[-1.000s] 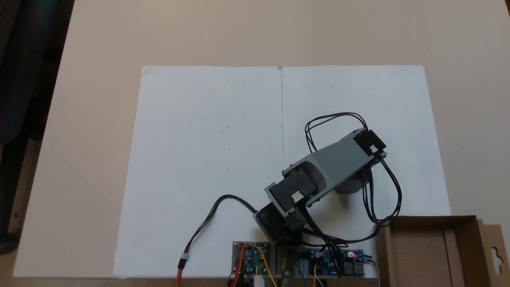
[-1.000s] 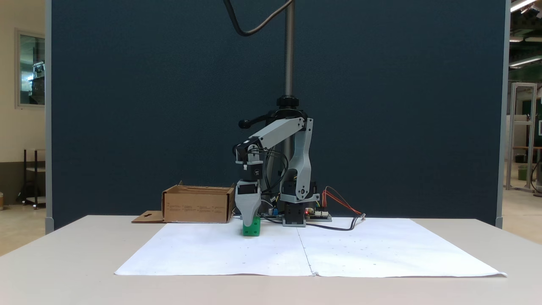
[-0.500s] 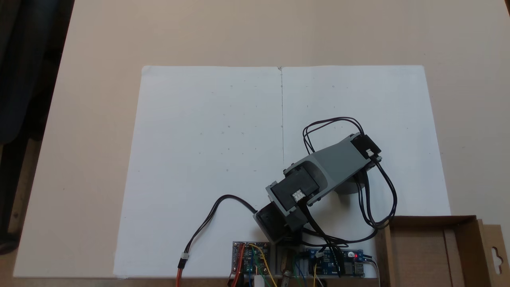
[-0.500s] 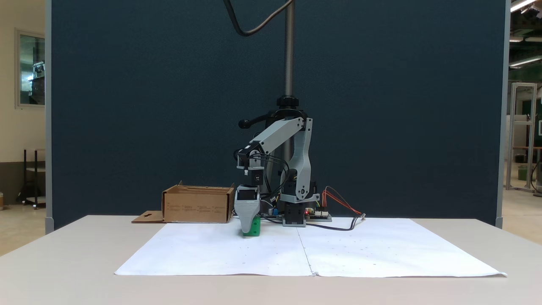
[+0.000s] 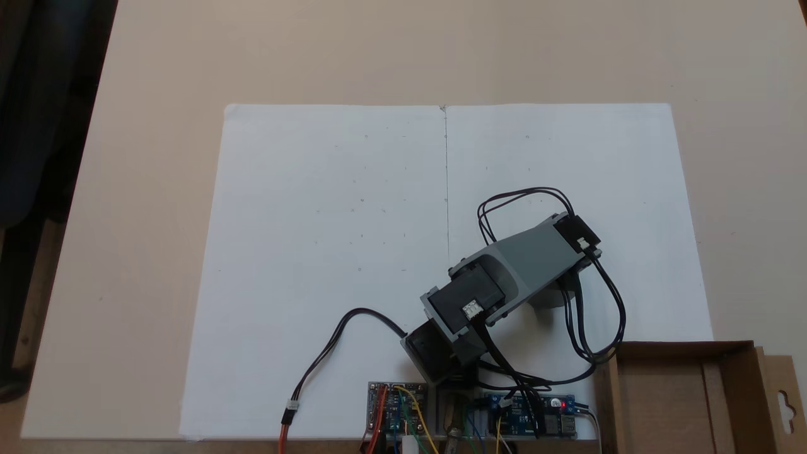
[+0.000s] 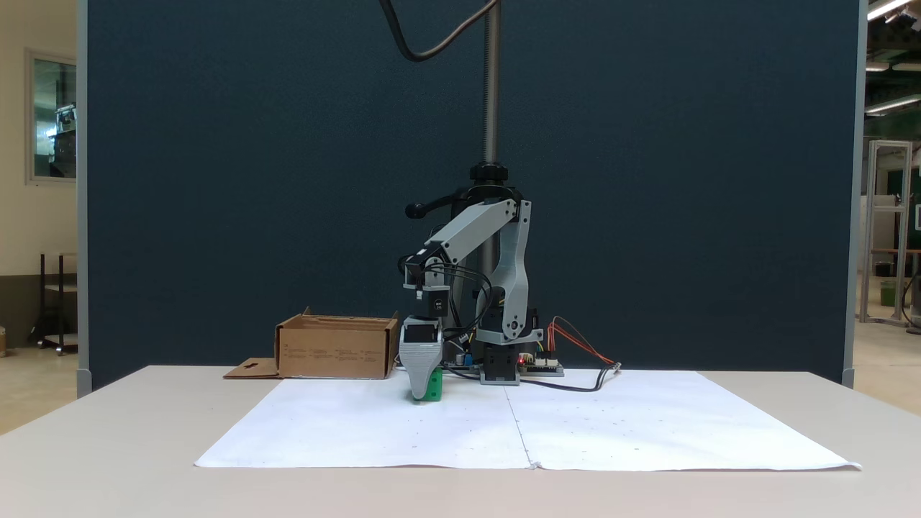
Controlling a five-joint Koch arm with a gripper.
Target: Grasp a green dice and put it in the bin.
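In a fixed view from the front, the green dice [image 6: 434, 385] rests on the white paper, just left of the arm's base. My gripper [image 6: 421, 393] points straight down over it, its tip at paper level. The broad grey jaw covers the left part of the dice, and the other jaw is hidden behind, so the grip cannot be judged. In a fixed view from above, the grey forearm [image 5: 529, 255] hides the dice and the jaws. The bin [image 6: 334, 351], a shallow brown cardboard box, stands left of the gripper; from above the bin [image 5: 684, 346] sits at the lower right.
White paper sheets [image 5: 340, 221] cover the middle of the table. Circuit boards [image 5: 397, 410] and loose black cables [image 5: 340, 334] lie by the arm's base. The bin's slotted flap [image 5: 783, 403] sticks out sideways. A dark partition [image 6: 216, 180] and a pole [image 6: 491, 86] stand behind.
The gripper has come down slightly from beside the dice's upper part to paper level, so its grey jaw now covers more of the dice. From above, the forearm drew back slightly toward the base.
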